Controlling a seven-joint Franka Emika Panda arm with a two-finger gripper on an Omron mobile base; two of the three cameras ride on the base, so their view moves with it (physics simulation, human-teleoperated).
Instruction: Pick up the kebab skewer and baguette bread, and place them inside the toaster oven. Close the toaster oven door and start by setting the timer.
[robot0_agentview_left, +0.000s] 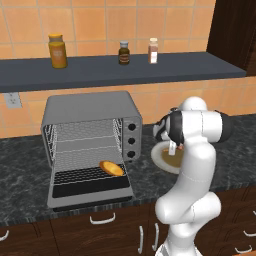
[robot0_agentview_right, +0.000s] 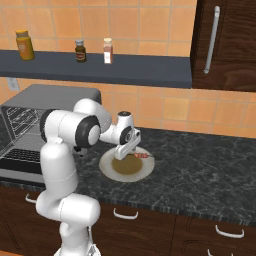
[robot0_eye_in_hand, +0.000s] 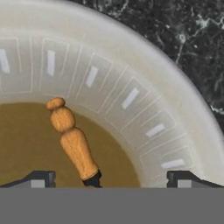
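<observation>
The grey toaster oven (robot0_agentview_left: 87, 107) stands on the counter with its door (robot0_agentview_left: 90, 194) dropped flat. The golden baguette bread (robot0_agentview_left: 111, 168) lies on the lower rack at the front right of the oven's mouth. Right of the oven sits a white plate (robot0_agentview_right: 107, 170) with a brown centre. The kebab skewer (robot0_agentview_right: 142, 156) rests on it, and its wooden handle (robot0_eye_in_hand: 74, 144) points up between my fingertips (robot0_eye_in_hand: 41, 178). My gripper (robot0_eye_in_hand: 111, 179) hangs open just above the plate, jaws either side of the handle without touching it. The gripper (robot0_agentview_right: 123, 151) tilts down over the plate.
Three black knobs (robot0_agentview_left: 131, 140) run down the oven's right side. A dark shelf (robot0_agentview_left: 125, 70) above carries an orange jar (robot0_agentview_left: 57, 50) and two small bottles (robot0_agentview_left: 124, 52). A dark tall cabinet (robot0_agentview_right: 225, 40) stands at the right. The dark marbled counter (robot0_agentview_right: 200, 165) extends right.
</observation>
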